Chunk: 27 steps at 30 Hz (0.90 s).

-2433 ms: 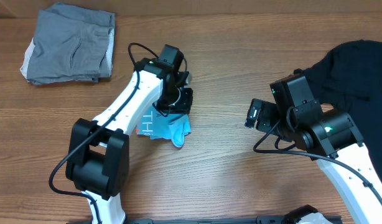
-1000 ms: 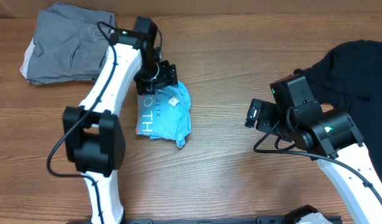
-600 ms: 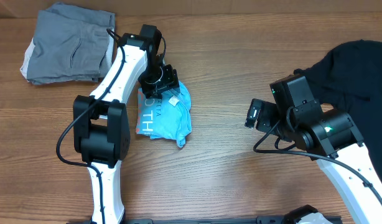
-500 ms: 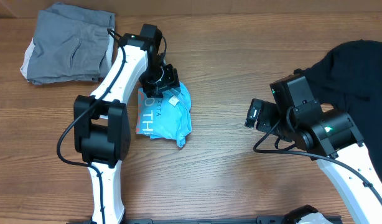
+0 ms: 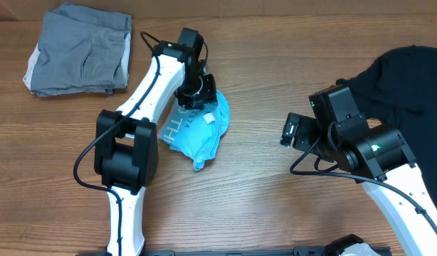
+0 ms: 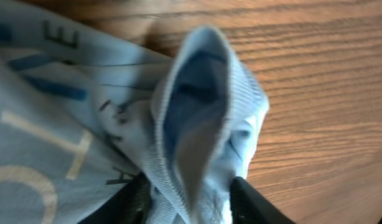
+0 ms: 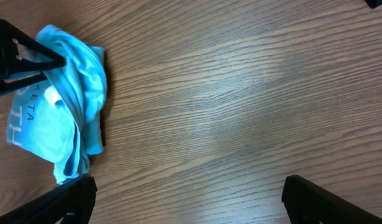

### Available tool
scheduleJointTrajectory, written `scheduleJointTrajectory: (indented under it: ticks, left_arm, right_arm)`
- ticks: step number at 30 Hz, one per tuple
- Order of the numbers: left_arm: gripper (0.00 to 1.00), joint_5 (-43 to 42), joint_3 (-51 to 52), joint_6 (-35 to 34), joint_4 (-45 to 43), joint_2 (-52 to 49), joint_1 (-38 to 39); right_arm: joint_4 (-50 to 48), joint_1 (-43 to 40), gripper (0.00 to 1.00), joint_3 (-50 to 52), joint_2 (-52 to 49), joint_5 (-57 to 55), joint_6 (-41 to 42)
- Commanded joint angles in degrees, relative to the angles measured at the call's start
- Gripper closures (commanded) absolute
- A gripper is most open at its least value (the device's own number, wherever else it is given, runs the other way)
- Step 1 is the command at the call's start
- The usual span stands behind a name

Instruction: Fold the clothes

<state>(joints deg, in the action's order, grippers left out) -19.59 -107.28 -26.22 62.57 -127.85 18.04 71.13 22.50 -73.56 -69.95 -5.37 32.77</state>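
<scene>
**Blue shirt crumpled, not yet spread**

Right gripper (image 5: 288,132) hangs over the brown wooden table (image 5: 275,206), fingers spread wide, holding nothing. The crumpled light blue cloth T-shirt (image 5: 198,134) lies left of centre. The left gripper (image 5: 197,96) is part open around its ribbed edge, probably to draw it flat. Large black cloth T-shirt (image 5: 411,78) lies far right, folded grey cloth garment (image 5: 80,50) far left.

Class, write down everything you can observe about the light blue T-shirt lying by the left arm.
The light blue T-shirt is soft knit cloth, bunched into a crumpled bundle on the wooden table. White lettering shows on the side next to the arm and is partly hidden by it. A ribbed edge, either collar or hem, stands up as a fold between the left gripper's dark fingers, which stand part open. The bundle's near end tapers to a point. Nothing else touches it.
</scene>
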Motion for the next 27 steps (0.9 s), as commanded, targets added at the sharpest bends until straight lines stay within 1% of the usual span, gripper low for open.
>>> scheduleJointTrajectory:
  ticks: [1,6,8,11,14,16,19,22,27]
  left_arm:
    - [0.56,-1.1,-0.6,-1.0,-0.2,-0.2,1.0]
    - [0.55,-1.0,-0.6,-0.7,-0.2,-0.1,1.0]
    - [0.52,-1.0,-0.6,0.4,-0.2,0.1,1.0]
    - [0.44,-0.8,-2.3,3.0,0.9,0.2,1.0]
    - [0.41,-0.8,-5.1,4.4,2.4,0.2,1.0]
    - [0.33,-0.8,-6.6,4.6,3.3,0.2,1.2]
    - [0.32,-0.8,-7.3,4.9,4.6,0.2,1.5]
    - [0.35,-0.5,-7.1,5.7,5.8,-0.3,1.9]
    - [0.36,2.6,-6.2,5.7,6.7,-1.8,4.1]
  right_arm:
    - [-0.3,-0.1,0.00,-0.3,0.0,-0.6,0.1]
    - [-0.3,-0.1,0.00,-0.3,0.0,-0.6,0.1]
    - [-0.3,-0.1,0.00,-0.3,0.0,-0.6,0.1]
    - [-0.3,-0.1,0.00,-0.3,0.0,-0.6,0.1]
    - [-0.3,-0.1,0.00,-0.3,0.0,-0.6,0.1]
    - [-0.3,-0.1,0.00,-0.3,0.0,-0.6,0.1]
    - [-0.3,-0.1,0.00,-0.3,0.0,-0.6,0.1]
    - [-0.3,-0.1,0.00,-0.3,0.0,-0.6,0.1]
    - [-0.3,-0.1,0.00,-0.3,0.0,-0.6,0.1]
